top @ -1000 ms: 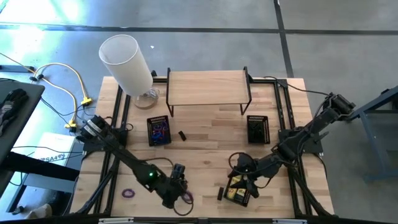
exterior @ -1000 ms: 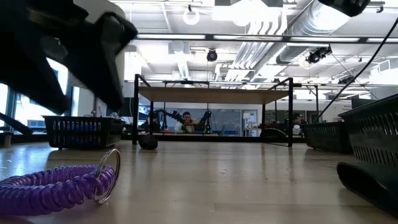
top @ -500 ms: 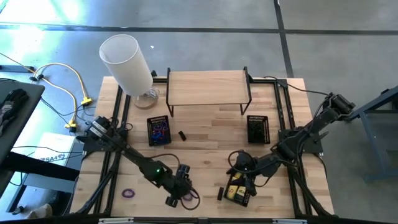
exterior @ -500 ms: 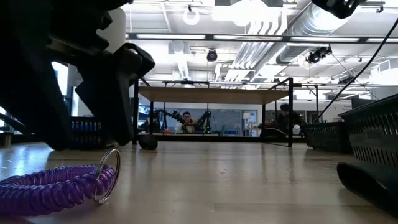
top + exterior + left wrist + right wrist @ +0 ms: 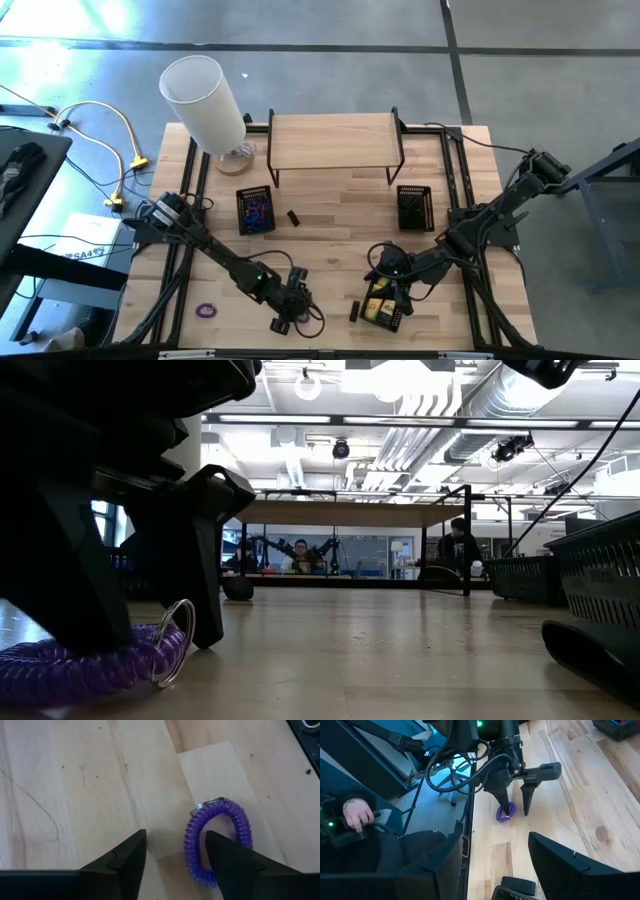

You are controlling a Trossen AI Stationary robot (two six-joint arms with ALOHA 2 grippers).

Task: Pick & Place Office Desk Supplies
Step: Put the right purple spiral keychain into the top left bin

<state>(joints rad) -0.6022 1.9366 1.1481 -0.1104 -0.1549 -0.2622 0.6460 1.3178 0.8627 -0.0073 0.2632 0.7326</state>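
Progress first: I judge the sorting partly done. Far beyond my left gripper (image 5: pixel 290 322), a black mesh tray (image 5: pixel 256 210) already holds a heap of blue and red bits, and a second mesh tray (image 5: pixel 414 207) stands off to the other side with dark contents I cannot make out. Under the right arm, a third tray (image 5: pixel 383 309) holds yellow pieces. Left to place, as far as I can see: the purple coil band (image 5: pixel 216 842) I am working on, another purple loop (image 5: pixel 207 311) well away toward the table's left edge, a small black block (image 5: pixel 294 217) far ahead near the first tray, and one more black block (image 5: pixel 354 312) just beside the yellow-filled tray.

Now the left gripper. Its fingers stand apart, moderately wide, tips down at the tabletop (image 5: pixel 75 785). The wrist view shows the purple coil band lying flat on the wood with its metal ring (image 5: pixel 172 643) at one end; one finger sits at or over the coil's near arc, and bare wood shows between the fingers. The low view shows one finger planted right at the coil and the other just past the ring. Nothing is gripped yet; I cannot tell whether a finger is actually pressing the coil or only overlapping it.

My right gripper (image 5: pixel 392 272) waits over the yellow-filled tray, fingers spread, holding nothing.
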